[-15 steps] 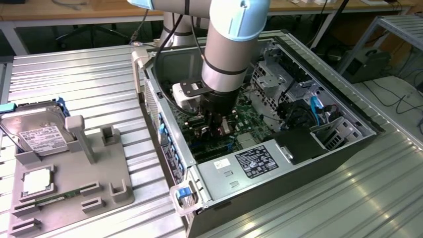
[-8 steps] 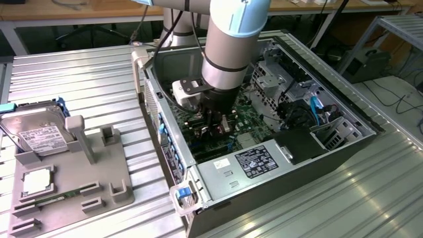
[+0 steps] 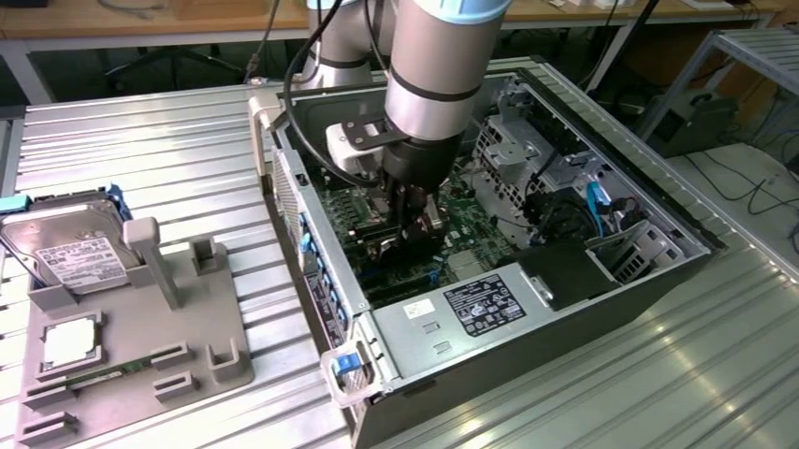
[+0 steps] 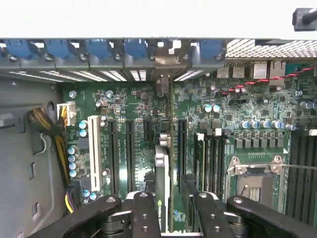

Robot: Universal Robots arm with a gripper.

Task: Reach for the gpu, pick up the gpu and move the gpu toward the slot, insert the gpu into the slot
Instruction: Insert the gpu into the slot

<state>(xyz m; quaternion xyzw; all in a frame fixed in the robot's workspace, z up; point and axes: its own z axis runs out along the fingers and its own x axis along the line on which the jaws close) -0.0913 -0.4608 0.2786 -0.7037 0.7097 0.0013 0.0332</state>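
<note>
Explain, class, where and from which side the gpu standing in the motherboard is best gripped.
Probably by the gpu's upper long edge, coming straight down from the open side of the computer case. The card stands on edge among the slots on the motherboard, so only its two flat faces near that top edge are free to pinch.

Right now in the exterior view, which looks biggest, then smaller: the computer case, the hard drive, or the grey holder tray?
1. Computer case: by far the biggest.
2. Grey holder tray: a flat stand beside the case.
3. Hard drive: smallest, propped on the tray's far end. It sits farther from the camera, but still looks clearly smaller.
</note>
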